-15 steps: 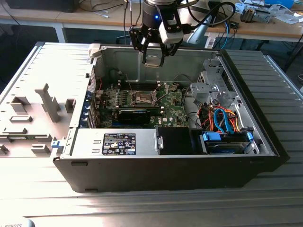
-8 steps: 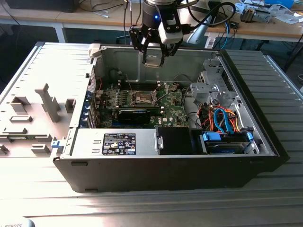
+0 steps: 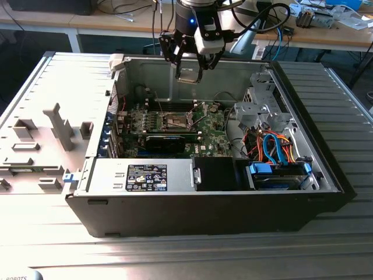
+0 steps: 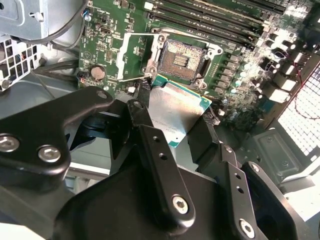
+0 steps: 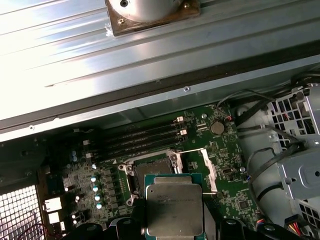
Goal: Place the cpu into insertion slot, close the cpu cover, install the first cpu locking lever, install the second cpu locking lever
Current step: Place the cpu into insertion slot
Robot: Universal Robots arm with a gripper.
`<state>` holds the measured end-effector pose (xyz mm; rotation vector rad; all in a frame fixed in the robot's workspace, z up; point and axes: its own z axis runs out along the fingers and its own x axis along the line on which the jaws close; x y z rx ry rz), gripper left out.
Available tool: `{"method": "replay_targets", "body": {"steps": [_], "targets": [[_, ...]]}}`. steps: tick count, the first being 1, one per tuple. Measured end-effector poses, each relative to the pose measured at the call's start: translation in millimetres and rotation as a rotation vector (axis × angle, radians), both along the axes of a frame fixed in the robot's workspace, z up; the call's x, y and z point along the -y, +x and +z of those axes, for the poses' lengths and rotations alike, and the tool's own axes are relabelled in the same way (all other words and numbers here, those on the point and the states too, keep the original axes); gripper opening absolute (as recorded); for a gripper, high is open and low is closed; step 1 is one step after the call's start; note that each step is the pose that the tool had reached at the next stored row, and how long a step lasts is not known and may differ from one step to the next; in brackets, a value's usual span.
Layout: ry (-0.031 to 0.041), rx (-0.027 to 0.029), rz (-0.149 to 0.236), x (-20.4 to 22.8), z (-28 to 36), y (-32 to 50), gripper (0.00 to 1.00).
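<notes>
My gripper [image 3: 189, 71] hangs above the open computer case, shut on the cpu [image 3: 188, 76], a flat square chip with a silver-grey top. In both wrist views the cpu [image 4: 176, 112] [image 5: 174, 210] sits between the black fingers [image 4: 144, 107], held clear above the motherboard. The insertion slot [image 3: 175, 121] [image 4: 184, 55] [image 5: 150, 166] lies bare below it, its dark contact field uncovered. The cpu cover [image 4: 126, 56] [image 5: 210, 170], a thin metal frame, stands swung open beside the slot.
Long black memory slots [image 5: 135, 140] run along one side of the socket. A black card [image 3: 169, 142] stands in front of it. A drive cage [image 3: 259, 108] and coloured cables [image 3: 274, 146] fill the exterior view's right. Grey fixtures [image 3: 58, 125] sit outside the case.
</notes>
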<state>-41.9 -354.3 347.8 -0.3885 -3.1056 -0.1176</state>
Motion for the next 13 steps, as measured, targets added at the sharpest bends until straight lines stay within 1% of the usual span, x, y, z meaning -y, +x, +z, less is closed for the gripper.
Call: {"method": "replay_targets", "body": {"steps": [13], "targets": [[0.0001,0.0,-0.042,0.0,-0.3,0.0,0.54]]}}
